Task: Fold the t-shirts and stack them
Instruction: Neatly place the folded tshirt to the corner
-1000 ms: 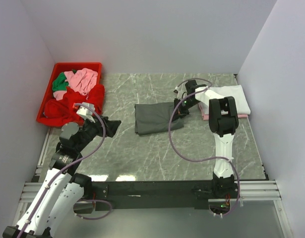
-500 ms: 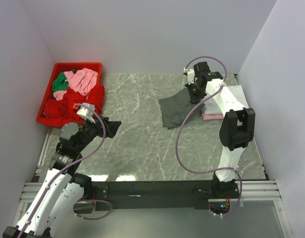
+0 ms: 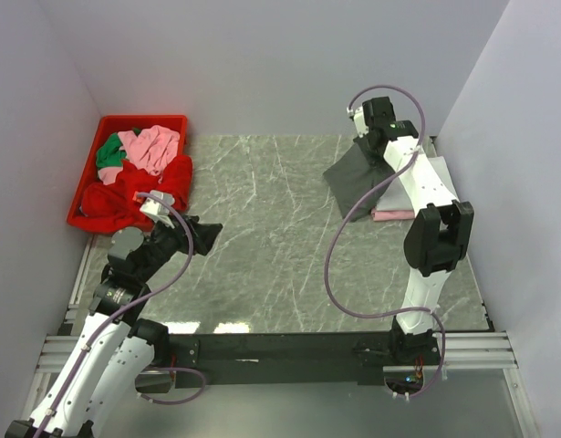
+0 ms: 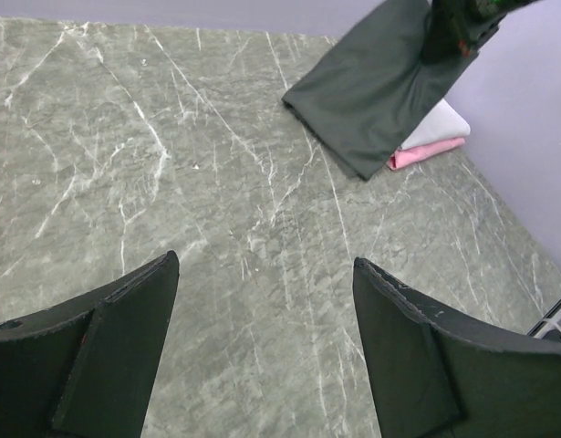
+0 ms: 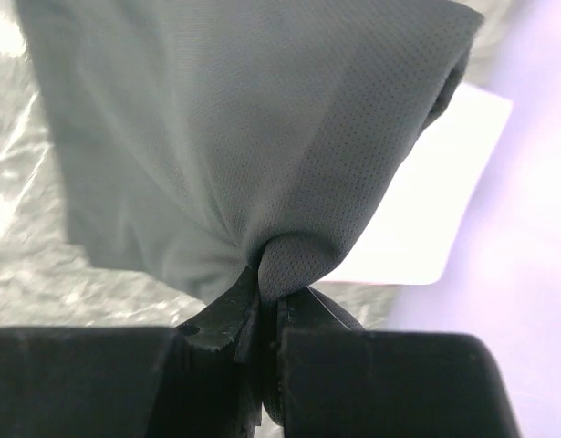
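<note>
My right gripper (image 3: 370,146) (image 5: 271,294) is shut on a pinch of the folded dark grey t-shirt (image 3: 357,177) (image 4: 376,87) (image 5: 244,119). The shirt hangs tilted at the back right of the table, its lower edge next to a folded white t-shirt (image 3: 441,173) (image 4: 441,122) (image 5: 426,182). That white one lies on a folded pink t-shirt (image 3: 395,215) (image 4: 426,152). My left gripper (image 3: 207,234) (image 4: 262,261) hovers open over bare marble at the near left, nothing between its fingers.
A red plastic bin (image 3: 143,119) at the back left holds crumpled pink (image 3: 154,146), green (image 3: 109,153) and red (image 3: 125,196) shirts. Grey walls close in the table on three sides. The right arm's cable (image 3: 333,265) loops over the table's middle right.
The right arm has carried the grey shirt from the middle of the table up and to the back right, beside the white and pink pile. The left arm has not moved.
</note>
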You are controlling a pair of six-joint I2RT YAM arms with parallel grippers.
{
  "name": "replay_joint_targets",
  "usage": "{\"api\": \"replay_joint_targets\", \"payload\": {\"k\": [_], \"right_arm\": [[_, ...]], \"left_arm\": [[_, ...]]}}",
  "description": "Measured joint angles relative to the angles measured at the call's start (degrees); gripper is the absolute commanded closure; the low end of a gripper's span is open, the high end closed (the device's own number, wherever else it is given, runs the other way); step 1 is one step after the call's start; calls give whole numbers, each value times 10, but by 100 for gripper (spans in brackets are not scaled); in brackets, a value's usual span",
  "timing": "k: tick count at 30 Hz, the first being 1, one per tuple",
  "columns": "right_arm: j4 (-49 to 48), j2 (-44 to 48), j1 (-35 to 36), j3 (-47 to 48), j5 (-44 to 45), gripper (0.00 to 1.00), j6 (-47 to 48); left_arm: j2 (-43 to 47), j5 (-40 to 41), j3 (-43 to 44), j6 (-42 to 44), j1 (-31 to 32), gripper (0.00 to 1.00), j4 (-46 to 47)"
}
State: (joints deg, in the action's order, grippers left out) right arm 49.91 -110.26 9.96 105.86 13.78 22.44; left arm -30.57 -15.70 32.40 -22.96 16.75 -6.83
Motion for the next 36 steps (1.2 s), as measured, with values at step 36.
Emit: {"api": "replay_joint_targets", "payload": {"k": [36], "right_arm": [[-21, 37, -19, 37, 46, 100, 35]], "left_arm": [[7, 0, 0, 11, 0, 18, -13]]}}
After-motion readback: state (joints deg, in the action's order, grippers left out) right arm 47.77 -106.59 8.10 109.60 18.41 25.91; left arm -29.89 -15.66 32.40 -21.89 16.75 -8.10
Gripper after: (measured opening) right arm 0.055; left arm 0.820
